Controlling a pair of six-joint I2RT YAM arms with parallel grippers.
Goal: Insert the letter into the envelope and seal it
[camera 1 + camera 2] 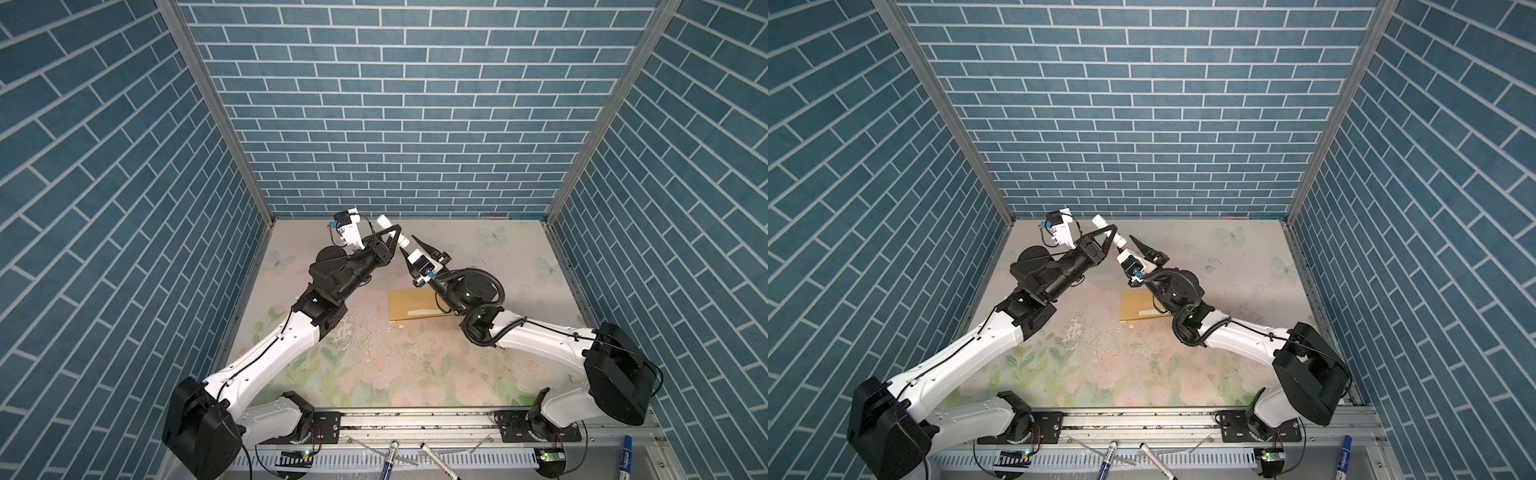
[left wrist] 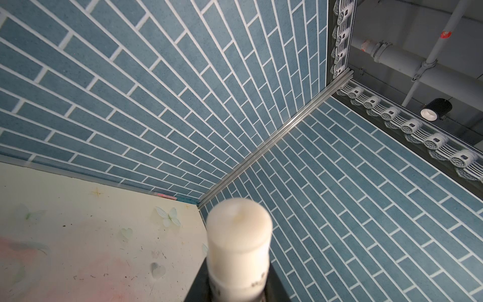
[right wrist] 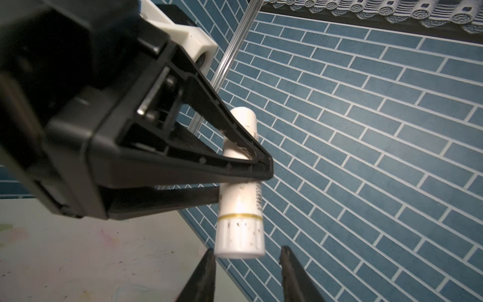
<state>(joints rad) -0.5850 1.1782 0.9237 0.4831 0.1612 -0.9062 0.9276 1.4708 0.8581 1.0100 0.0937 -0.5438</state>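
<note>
The left arm [image 1: 266, 357] rises from its base at the front left and stretches up and inward toward the back of the surface [image 1: 374, 374], forearm sloped, wrist lifted well clear. The left gripper [image 1: 397, 230] is clamped on a white tube [image 1: 383, 220], its black fingers pressing the tube's middle from both sides; the right wrist view shows that grip closely [image 3: 243, 183]. The tube sits tilted in the air, one rounded end pointing up toward the back wall, the other end, below a thin gold ring [image 3: 240, 215], pointing down to the right.

Just beneath that lower end is the right gripper [image 3: 247, 251], with jaws parted on either side of the tube's tip and a gap showing on at least one side.

The envelope [image 1: 409, 305] lies flat on the surface near the middle, below the raised grippers, its right part hidden under the right arm's wrist. A pale strip [image 1: 422, 312] crosses it near that wrist; whether this is the letter cannot be told.

The right arm [image 1: 540, 336] runs from its front right base inward, high over the surface, then bends up at the wrist.
</note>
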